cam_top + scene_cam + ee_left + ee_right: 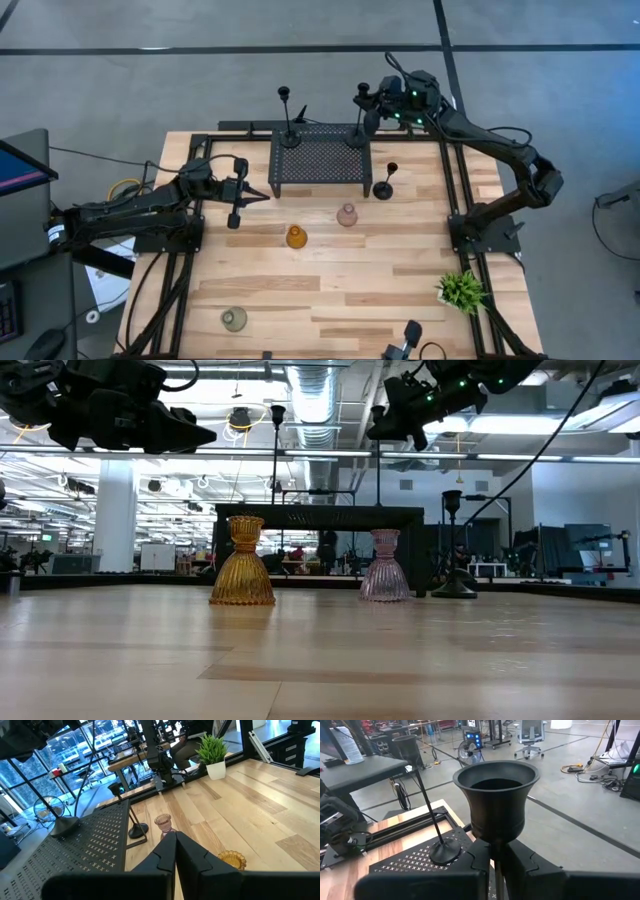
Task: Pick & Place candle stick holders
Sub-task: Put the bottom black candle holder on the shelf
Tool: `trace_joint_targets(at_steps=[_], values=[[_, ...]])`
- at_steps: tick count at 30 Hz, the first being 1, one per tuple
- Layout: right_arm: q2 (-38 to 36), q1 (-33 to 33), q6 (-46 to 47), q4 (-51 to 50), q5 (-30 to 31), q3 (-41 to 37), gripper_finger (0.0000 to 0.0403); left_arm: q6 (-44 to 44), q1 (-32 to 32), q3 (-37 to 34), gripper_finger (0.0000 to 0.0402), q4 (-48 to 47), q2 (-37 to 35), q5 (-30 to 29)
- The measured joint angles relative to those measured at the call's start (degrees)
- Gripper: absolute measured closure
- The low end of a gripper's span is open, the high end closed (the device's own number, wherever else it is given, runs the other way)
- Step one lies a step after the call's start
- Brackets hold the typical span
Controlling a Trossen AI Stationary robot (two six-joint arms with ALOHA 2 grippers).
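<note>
The black rack (320, 160) carries one slim black holder (289, 135) standing on its round base. A second black holder (357, 135) stands upright over the rack's far right corner, with my right gripper (364, 100) shut on it. A third black holder (384, 190) stands on the table right of the rack. The squat pink (347, 215), amber (296, 237) and grey-green (234, 319) holders stand on the wood. My left gripper (262, 196) hovers shut and empty, left of the rack. My right gripper pinches the thin stem (496, 851) between its two fingers, right under the cup top (497, 795). The fingers come nearly level from the table's far right and lie across the stem. The holder is upright, its base (357, 139) at the rack's top; whether it touches there I cannot tell.
A small green potted plant (461, 290) stands at the near right. The black frame rails (455, 180) run along both sides of the table. Bare wood lies between the squat holders and the near edge.
</note>
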Motion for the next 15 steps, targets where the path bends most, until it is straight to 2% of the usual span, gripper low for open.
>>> trace_joint_targets(at_steps=[7,15], values=[[-0.04,0.01,-0.15,-0.08,0.0,0.0,0.034,0.02,0.0,0.0,0.0396,0.0,0.0,0.0],[-0.04,0.02,-0.15,0.98,-0.02,0.0,0.0332,0.02,-0.02,0.0,0.0395,0.0,0.0,0.0]])
